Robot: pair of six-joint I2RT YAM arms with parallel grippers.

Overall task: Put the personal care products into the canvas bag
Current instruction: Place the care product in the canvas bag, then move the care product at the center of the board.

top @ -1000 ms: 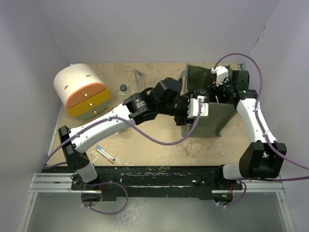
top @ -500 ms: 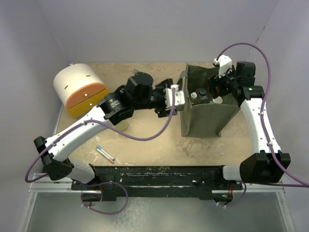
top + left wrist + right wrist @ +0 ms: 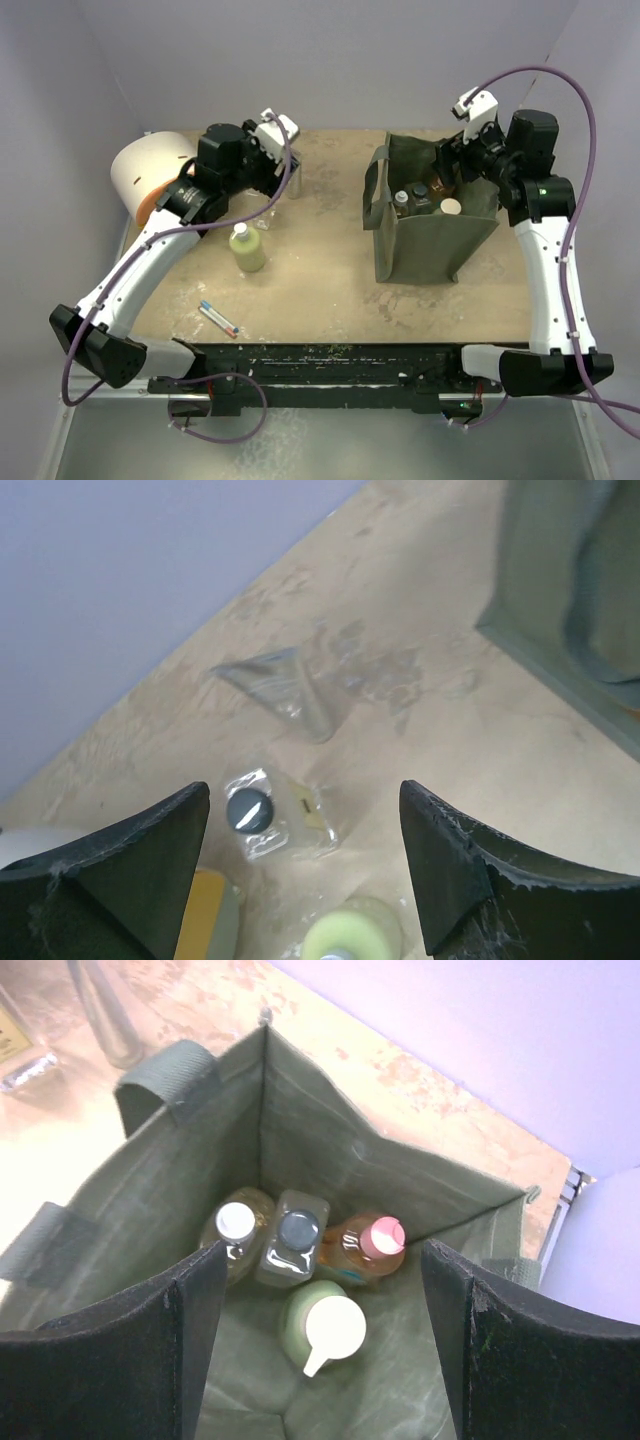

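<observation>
Over on the left, beside the white and orange domed box [image 3: 150,175], the left gripper [image 3: 303,800] has swung back from the bag and now hangs wide open and empty over what's left on the table: a clear black-capped bottle [image 3: 252,810], a silvery tube [image 3: 290,690] and a pale green bottle [image 3: 247,247]. To the right, the olive canvas bag [image 3: 430,245] stands upright with four bottles [image 3: 297,1230] inside. The right gripper [image 3: 325,1250] has lifted above its mouth, fingers spread, holding nothing. That delivery looks finished, and three items seem left to fetch.
</observation>
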